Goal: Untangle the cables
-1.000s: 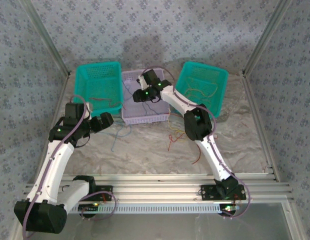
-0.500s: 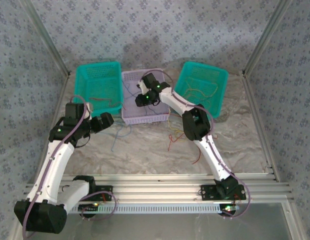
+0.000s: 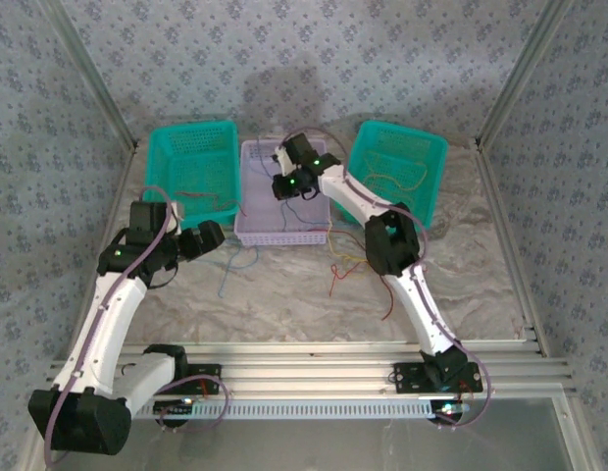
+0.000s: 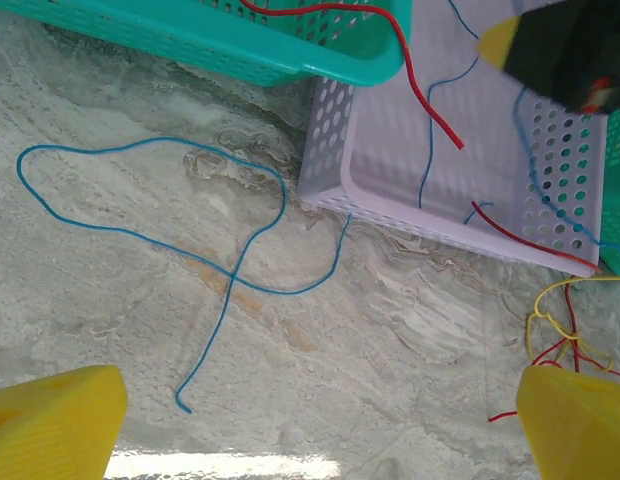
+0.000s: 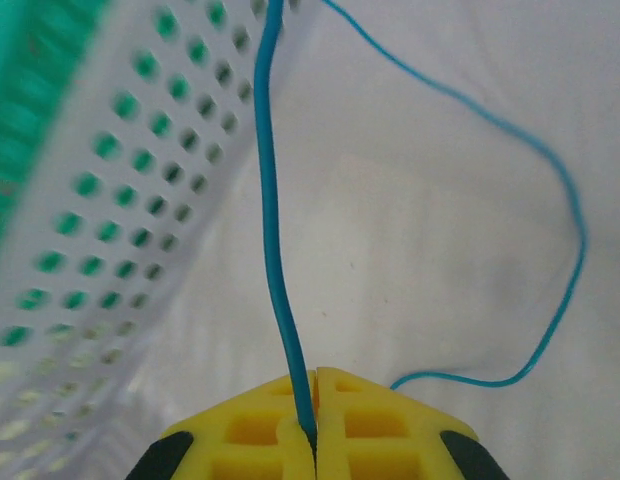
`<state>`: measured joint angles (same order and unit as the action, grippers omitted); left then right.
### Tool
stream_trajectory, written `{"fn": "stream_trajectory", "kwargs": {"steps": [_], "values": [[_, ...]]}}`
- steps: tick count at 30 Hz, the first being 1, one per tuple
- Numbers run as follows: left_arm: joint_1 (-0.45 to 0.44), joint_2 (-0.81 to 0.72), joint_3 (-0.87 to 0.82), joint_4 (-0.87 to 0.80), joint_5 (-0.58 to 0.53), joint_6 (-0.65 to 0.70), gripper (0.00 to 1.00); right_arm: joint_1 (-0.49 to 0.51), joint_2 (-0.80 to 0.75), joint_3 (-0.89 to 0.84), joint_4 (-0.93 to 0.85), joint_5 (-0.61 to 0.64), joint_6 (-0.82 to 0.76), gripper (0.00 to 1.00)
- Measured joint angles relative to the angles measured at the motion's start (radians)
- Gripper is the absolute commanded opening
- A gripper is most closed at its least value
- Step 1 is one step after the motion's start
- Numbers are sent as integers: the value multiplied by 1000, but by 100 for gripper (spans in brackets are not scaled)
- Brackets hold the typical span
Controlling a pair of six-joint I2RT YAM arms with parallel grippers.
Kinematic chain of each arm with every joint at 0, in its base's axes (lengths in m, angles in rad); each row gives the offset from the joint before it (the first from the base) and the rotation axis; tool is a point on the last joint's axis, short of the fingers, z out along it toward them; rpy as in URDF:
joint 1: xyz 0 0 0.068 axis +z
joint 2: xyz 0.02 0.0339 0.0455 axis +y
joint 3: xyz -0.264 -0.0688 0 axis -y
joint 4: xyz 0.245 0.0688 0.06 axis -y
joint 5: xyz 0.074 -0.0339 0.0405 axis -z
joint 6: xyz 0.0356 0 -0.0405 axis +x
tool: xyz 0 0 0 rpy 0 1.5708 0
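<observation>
Sitting between two teal baskets, the lavender basket (image 3: 284,234) holds blue and red cables (image 4: 427,150), and the right gripper (image 5: 315,400) reaches into it with jaws pressed together on one blue strand (image 5: 275,230) beside the perforated wall. The left teal basket (image 3: 191,162) has a red wire (image 3: 193,193) on its floor, the right teal basket (image 3: 397,167) a yellowish one (image 3: 394,181). On the table (image 3: 284,304) in front lie a looped blue cable (image 4: 285,200) by the lavender basket's corner and a red-and-yellow tangle (image 3: 338,267) beside the right arm (image 3: 392,245); the left gripper (image 4: 320,420) hangs above the loop, jaws spread wide, holding nothing.
</observation>
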<state>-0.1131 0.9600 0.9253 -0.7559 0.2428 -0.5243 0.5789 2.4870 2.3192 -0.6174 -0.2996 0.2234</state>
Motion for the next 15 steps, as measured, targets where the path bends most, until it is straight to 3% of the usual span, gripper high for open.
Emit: {"fn": "stream_trajectory", "kwargs": {"steps": [10, 15], "values": [[0, 18, 15, 32, 74, -43, 100, -20, -137, -8, 68, -128, 28, 0], [0, 31, 64, 84, 134, -85, 100, -18, -145, -16, -9, -165, 30, 0]]}}
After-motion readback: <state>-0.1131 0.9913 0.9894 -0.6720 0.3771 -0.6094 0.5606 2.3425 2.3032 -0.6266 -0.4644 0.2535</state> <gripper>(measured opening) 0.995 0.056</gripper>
